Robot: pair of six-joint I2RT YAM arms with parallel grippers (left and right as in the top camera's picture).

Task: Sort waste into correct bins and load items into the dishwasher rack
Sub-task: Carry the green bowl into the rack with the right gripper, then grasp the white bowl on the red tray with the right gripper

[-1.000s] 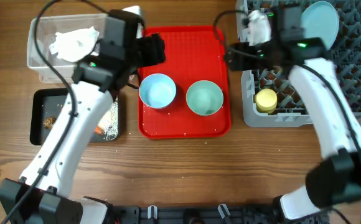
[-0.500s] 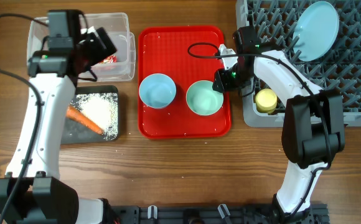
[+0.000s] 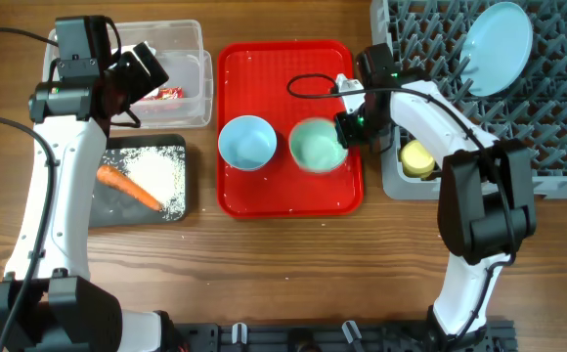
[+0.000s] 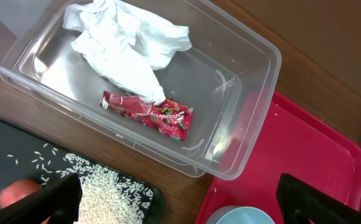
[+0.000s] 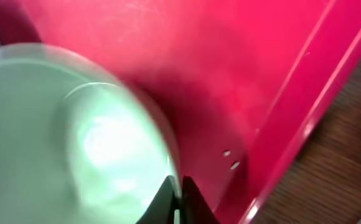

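The wooden surface [image 3: 283, 264] carries a clear tub [image 3: 191, 44] at 10 o'clock and a black tray [image 3: 115, 211] at 9. A red tray [image 3: 264, 78] sits at centre, the rack [image 3: 557, 137] at 2.

The serving tray [image 3: 288, 200] is bright red with a few white flecks. On it are a pale-blue bowl [image 3: 246, 143] and a mint-green bowl [image 3: 315, 147]. The dishwasher rack [image 3: 557, 127] is grey, its plate [image 3: 499, 34] light blue, its cup [image 3: 418, 156] yellow. White rice [image 3: 161, 174] and an orange carrot [image 3: 127, 186] contrast with the black tray [image 3: 117, 213]. In the clear tub [image 4: 243, 93] are a white napkin [image 4: 124, 46] and a red wrapper [image 4: 149, 113] with pale print.

Overhead down — wrists near (sharing tray [image 3: 264, 78]).
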